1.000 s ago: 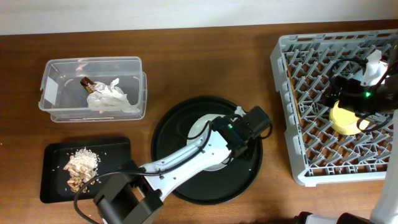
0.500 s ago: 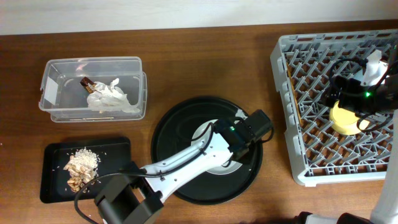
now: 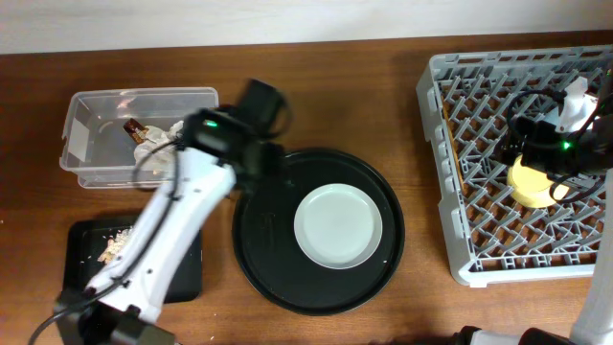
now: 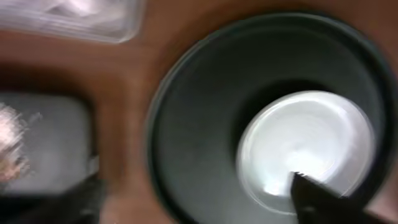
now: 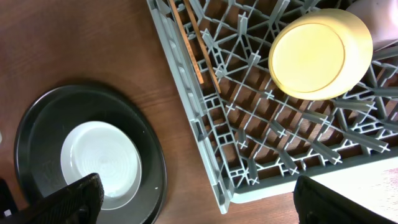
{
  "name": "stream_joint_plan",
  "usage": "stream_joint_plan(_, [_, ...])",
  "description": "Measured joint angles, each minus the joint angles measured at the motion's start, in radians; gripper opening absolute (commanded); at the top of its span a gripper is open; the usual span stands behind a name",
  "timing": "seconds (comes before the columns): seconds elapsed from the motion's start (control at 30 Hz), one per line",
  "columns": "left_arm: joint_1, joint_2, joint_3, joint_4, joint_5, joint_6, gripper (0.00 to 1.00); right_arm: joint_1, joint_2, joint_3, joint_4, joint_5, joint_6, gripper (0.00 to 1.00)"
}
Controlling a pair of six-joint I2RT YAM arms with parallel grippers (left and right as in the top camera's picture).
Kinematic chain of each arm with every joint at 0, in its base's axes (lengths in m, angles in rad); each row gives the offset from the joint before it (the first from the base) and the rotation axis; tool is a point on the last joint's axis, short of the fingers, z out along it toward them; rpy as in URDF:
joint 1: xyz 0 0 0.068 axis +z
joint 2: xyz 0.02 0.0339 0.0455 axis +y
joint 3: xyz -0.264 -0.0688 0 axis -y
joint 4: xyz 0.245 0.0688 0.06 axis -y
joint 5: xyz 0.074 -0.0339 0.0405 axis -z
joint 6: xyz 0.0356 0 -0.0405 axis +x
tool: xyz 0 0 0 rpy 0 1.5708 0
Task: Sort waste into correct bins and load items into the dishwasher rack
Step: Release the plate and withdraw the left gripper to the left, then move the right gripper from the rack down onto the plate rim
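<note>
Overhead. Brown wooden desk (image 3: 316, 86); pale wall strip along 12 o'clock.
- Clear tub (image 3: 81, 107) at 10 o'clock holds crumpled white paper (image 3: 158, 149) and a gold-brown wrapper (image 3: 135, 127).
- Shallow black tray (image 3: 81, 240) at 8 o'clock carries food scraps (image 3: 117, 245).
- Grey-green plate (image 3: 337, 226) lies flat inside the round black tray (image 3: 278, 259), near centre.
- Grey dishwasher rack (image 3: 450, 192) at 3 o'clock holds the yellow bowl (image 3: 532, 184). Chopsticks (image 3: 452, 144) lie along its 9 o'clock wall.
- Left arm (image 3: 182, 206) slants from 7 o'clock over the black tray to the tub's 3 o'clock end.
- Right arm (image 3: 560, 149) hangs over the bowl.

Left wrist. Frame motion-blurred. Left claw (image 4: 199, 202): dark fingers at 7 and 5 o'clock, spread apart, nothing between them. Plate at 4 o'clock on the round tray; tub corner at 11 o'clock.

Right wrist. Right claw (image 5: 199, 202): fingers wide apart, empty. Bowl upside down in the rack at 1 o'clock; chopsticks at 12; plate at 8.
</note>
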Motion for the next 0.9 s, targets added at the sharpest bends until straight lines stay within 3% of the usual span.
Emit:
stream_joint_plan(0.17, [0.158, 0.000, 0.000, -0.127, -0.033, -0.001, 0.99, 0.000, 0.000, 0.000, 0.000, 0.000, 0.000, 0.98])
stream_joint_plan(0.33, [0.249, 0.000, 0.000, -0.141, -0.052, -0.001, 0.99, 0.000, 0.000, 0.000, 0.000, 0.000, 0.000, 0.98])
stream_joint_plan(0.6, [0.257, 0.000, 0.000, -0.141, -0.055, -0.001, 0.99, 0.000, 0.000, 0.000, 0.000, -0.027, 0.013, 0.99])
stream_joint_plan(0.9, [0.257, 0.000, 0.000, -0.140, -0.056, -0.001, 0.99, 0.066, 0.000, -0.028, -0.068, -0.249, 0.031, 0.99])
